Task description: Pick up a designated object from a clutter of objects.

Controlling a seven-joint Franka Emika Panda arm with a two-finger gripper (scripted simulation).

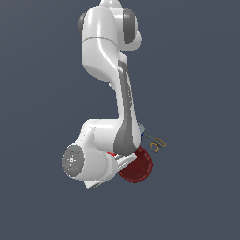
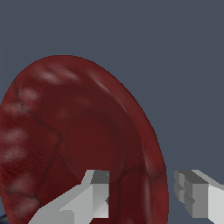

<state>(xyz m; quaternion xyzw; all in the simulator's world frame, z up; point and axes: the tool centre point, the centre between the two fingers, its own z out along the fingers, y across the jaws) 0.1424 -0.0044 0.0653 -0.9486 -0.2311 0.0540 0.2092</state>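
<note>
Dark red and glossy, the wide round bowl with a ridged rim [image 2: 83, 140] fills most of the wrist view, and its rim edge runs between the two grey fingers [image 2: 142, 197]. One finger [image 2: 94, 192] stands over the bowl's inside, the other [image 2: 194, 197] outside the wall over bare grey ground, so the fingers straddle the rim. They are spread fairly wide, with a clear gap on each side of the rim; nothing is held yet. As I judge it, the coming move turns on this: the rim lies across the gap, so closing should pinch the thin wall, provided the fingers are low enough. How deep they sit I cannot tell.

In the exterior view, going from its left to its right: the white arm's big wrist joint [image 1: 75, 161] comes first, folded low, and it hides the fingers altogether. Just beside it the bowl [image 1: 138, 166] shows as a dark red disc, partly covered by the arm. Beyond, near the bowl's upper edge, lie the orange-handled scissors [image 1: 157, 143], close to it but apart from it. A sliver of blue [image 1: 142, 136] peeps from behind the forearm; what it is I cannot say.

The surface is a plain, flat grey-blue floor [image 1: 197, 197] with no edge in sight. There is open room on the bowl's far side from the arm; only the scissors crowd it.
</note>
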